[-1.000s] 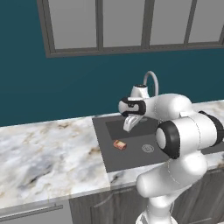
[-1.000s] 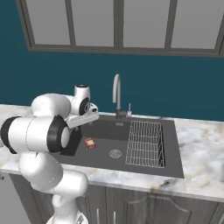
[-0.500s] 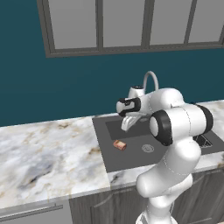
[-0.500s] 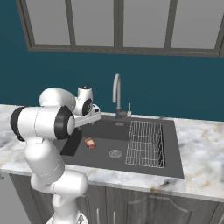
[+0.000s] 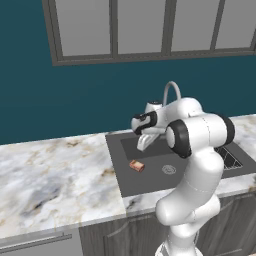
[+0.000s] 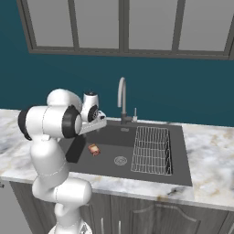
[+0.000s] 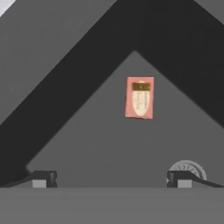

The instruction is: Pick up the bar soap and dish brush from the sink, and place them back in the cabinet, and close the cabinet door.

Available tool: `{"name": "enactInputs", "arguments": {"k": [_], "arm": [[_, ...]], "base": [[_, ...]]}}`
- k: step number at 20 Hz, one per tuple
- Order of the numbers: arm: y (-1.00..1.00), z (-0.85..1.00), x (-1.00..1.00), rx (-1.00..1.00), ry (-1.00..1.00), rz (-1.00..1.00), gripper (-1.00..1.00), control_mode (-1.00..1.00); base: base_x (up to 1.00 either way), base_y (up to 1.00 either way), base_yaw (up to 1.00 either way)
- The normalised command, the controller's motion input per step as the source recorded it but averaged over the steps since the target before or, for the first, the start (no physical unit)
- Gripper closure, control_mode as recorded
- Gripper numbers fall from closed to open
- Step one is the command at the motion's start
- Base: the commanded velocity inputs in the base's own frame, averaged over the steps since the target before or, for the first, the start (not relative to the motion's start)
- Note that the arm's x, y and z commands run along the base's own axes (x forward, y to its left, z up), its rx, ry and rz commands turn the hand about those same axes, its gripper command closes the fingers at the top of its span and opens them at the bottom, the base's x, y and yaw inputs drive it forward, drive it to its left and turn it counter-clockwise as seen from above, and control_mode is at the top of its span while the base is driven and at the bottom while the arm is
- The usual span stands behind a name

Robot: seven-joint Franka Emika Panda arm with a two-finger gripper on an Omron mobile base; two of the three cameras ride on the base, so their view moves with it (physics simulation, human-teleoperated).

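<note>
Soap (image 7: 140, 97), a small flat orange-red block with a paler face, lies on the floor of the dark grey sink (image 5: 145, 182), just left of the round metal drain (image 5: 169, 170). Around it runs the glossy marble table (image 5: 50, 185). Above the basin hangs the tool (image 7: 111, 178), jaws wide apart and empty. Farther back rise a curved silver faucet (image 6: 121, 98), a teal wall and grey-framed windows (image 6: 123, 27).

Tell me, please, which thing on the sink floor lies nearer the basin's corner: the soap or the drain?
The soap, the orange-red block; the round metal drain lies farther out.
</note>
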Motion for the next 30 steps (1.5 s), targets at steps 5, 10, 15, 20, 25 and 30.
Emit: {"name": "enactInputs", "arguments": {"k": [5, 10, 15, 20, 25, 30], "arm": [[0.0, -0.37, 0.22, 0.0, 0.0, 0.0, -1.0, -1.0], [0.0, -0.37, 0.22, 0.0, 0.0, 0.0, -1.0, -1.0], [0.0, -0.34, 0.27, 0.0, 0.0, 0.0, -1.0, -1.0], [0.02, -0.37, 0.23, 0.0, 0.0, 0.0, -1.0, -1.0], [0.02, -0.32, 0.16, 0.0, 0.01, 0.0, -1.0, -1.0], [0.08, -0.3, 0.15, 0.0, 0.04, 0.0, -1.0, -1.0]], "base": [[0.0, 0.0, 0.0], [0.0, 0.0, 0.0], [0.0, 0.0, 0.0], [0.0, 0.0, 0.0], [0.0, 0.0, 0.0], [0.0, 0.0, 0.0]]}}
